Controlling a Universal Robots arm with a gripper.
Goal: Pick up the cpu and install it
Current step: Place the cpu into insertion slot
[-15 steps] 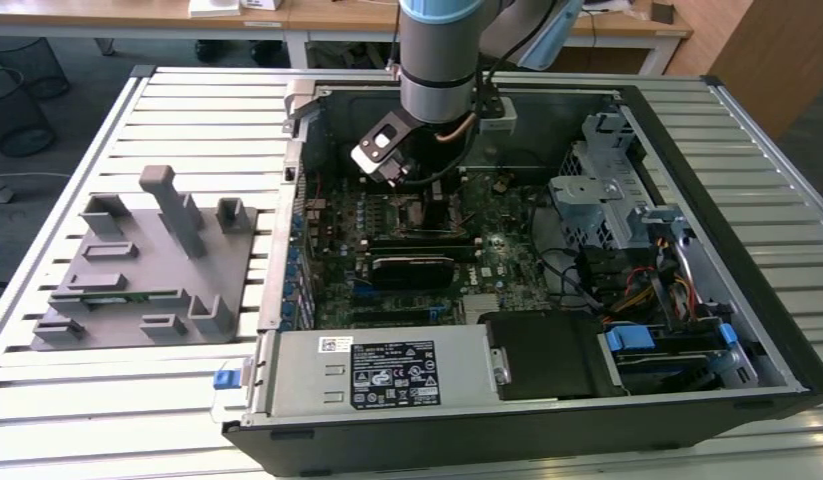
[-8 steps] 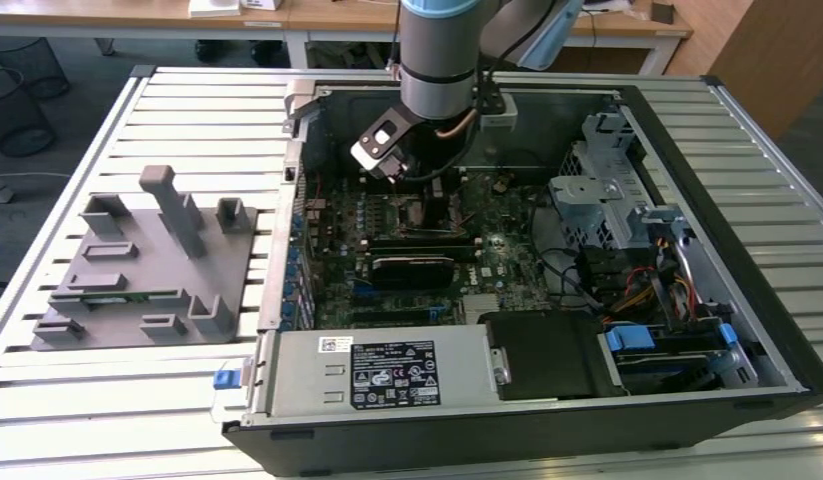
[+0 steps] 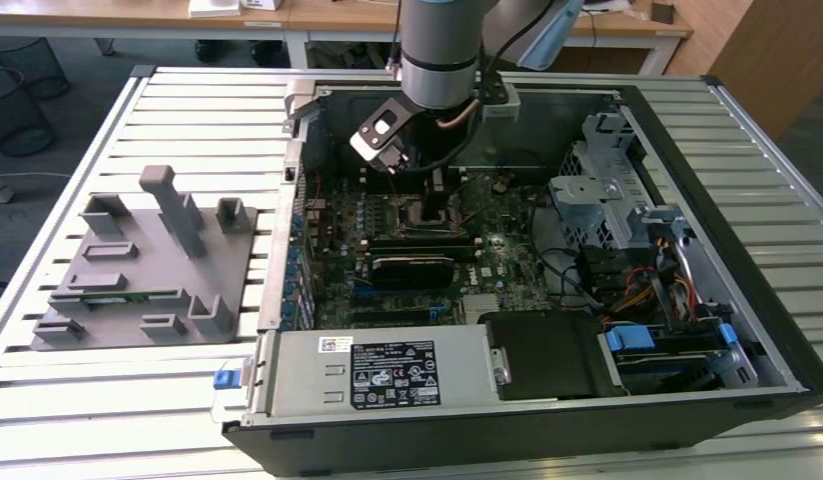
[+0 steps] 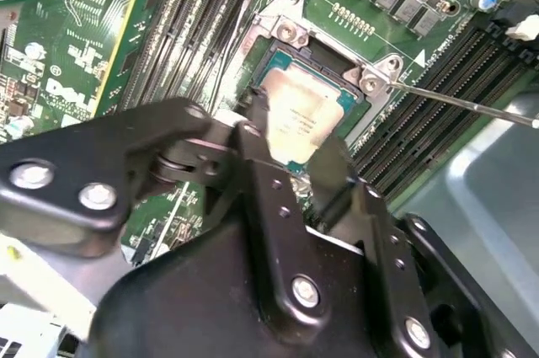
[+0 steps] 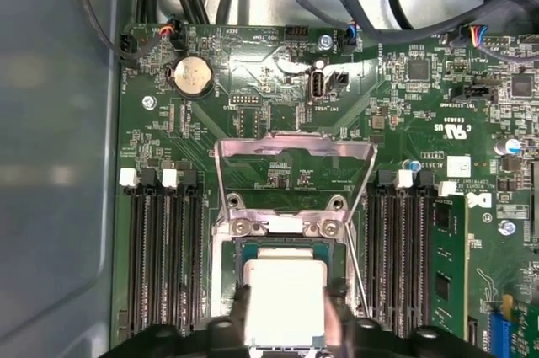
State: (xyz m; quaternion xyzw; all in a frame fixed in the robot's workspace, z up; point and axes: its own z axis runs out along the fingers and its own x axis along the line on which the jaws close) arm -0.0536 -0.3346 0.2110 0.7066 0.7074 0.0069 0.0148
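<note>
The arm [image 3: 438, 50] reaches down into the open computer case [image 3: 765, 330] on the slatted desk [image 3: 184, 90], poised right over the middle of the motherboard [image 3: 518, 260]. In the second wrist view the end effector [image 4: 294, 141] is clenched on the cpu [image 4: 301, 109], one black finger against each of two opposite edges. The silver top plate faces up and looks level.

And where is the chip? Right at the socket [image 5: 286, 225]. The first wrist view shows it inside the metal frame, a thin green edge showing along its far side. I cannot tell whether it rests fully on the contacts or hangs just above them. The load plate [image 5: 295, 152] stands hinged up and clear of the chip. The thin retention lever [image 4: 455, 101] is swung out to the side, over the memory slots [image 4: 455, 55].

So this reads as the seating step, and it is a delicate one. The chip wants to go in flat and square to the frame, its corners and notches matched to the socket. It should travel straight down with no sideways sliding and no pressing. A tilt or a shove here could bend the contacts underneath. The fingers also need room inside the frame, so the grip on the edges should be light and centred.

Over on the exterior view's left, the grey parts fixture [image 3: 131, 270] sits well apart from the case.
</note>
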